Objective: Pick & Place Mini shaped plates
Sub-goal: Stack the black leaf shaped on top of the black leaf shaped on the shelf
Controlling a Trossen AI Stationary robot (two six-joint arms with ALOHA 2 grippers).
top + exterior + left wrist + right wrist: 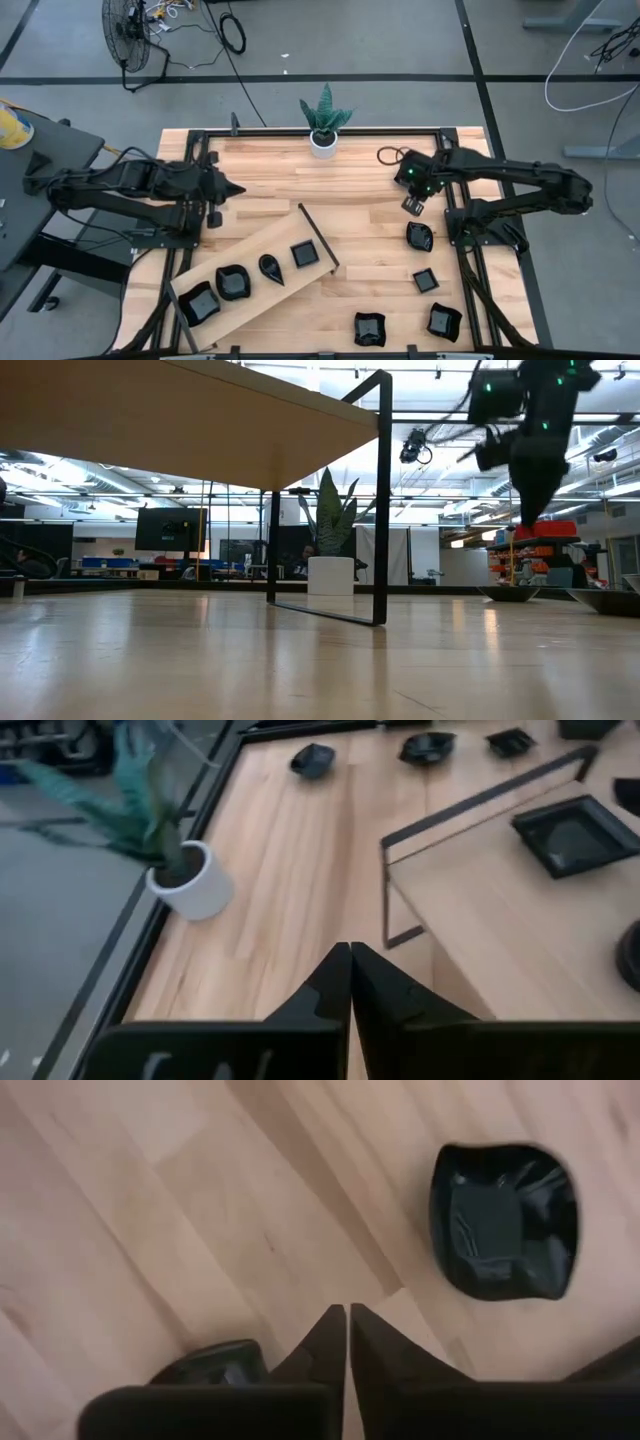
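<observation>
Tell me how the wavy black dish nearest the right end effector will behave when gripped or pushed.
The wavy black dish looks rigid, so it should probably keep its shape under a pinch. Its glossy, reflective surface suggests it may slip between fingers. It lies low and flat on the wooden table, so a push would likely slide it rather than tip or roll it.

Mini shaped plates (419, 236): glossy black throughout, unpatterned. Raised board (262, 238): light wood, straight grain, black metal frame. Table (370, 200): pale planked wood. Pot (323, 144): white; its plant (324, 113) green. Arms dark.
</observation>
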